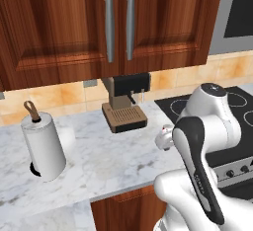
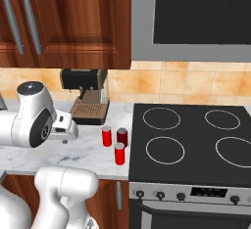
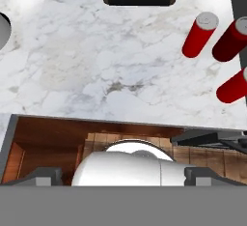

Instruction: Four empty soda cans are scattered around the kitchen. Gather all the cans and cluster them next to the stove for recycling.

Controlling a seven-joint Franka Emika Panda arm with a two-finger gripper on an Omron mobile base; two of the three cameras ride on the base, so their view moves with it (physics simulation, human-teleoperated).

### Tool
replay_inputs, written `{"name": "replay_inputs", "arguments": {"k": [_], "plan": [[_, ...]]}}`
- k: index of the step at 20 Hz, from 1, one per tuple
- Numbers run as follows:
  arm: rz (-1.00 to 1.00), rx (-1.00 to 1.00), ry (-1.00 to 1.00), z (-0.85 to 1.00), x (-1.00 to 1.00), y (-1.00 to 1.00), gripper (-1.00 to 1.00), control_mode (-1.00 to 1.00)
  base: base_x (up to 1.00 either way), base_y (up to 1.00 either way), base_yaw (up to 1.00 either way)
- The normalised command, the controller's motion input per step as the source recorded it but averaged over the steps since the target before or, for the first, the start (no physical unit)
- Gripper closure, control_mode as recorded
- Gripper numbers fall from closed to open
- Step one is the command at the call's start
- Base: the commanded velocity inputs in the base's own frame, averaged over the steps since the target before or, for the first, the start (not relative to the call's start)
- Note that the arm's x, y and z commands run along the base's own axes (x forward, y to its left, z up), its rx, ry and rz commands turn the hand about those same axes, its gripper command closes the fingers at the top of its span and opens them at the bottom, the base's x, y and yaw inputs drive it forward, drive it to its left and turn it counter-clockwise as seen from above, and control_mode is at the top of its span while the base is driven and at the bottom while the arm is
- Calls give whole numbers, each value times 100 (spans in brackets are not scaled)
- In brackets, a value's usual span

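Near the front edge of the marble desk [image 2: 88, 152], three small red soda cans [image 2: 119, 153] with silver-grey tops stand upright, long axes vertical, clustered just beside the left edge of the black stove [image 2: 191, 142]; from the closest can the other two sit at about eleven and twelve o'clock. The hand [image 2: 66, 136] hovers above the desk at roughly nine o'clock from the cans, open and holding nothing. Farther back, a coffee machine [image 2: 88, 98] stands against the tiled wall.
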Motion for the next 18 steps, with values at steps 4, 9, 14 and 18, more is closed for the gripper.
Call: {"name": "replay_inputs", "arguments": {"k": [4, 9, 14, 18], "plan": [[-9, 2, -4, 0, 0, 6, -100, -100, 0, 0, 0], [0, 0, 0, 0, 0, 0, -100, -100, 0, 0, 0], [0, 0, 0, 0, 0, 0, -100, -100, 0, 0, 0], [0, 0, 0, 0, 0, 0, -100, 100, 0, 0, 0]]}}
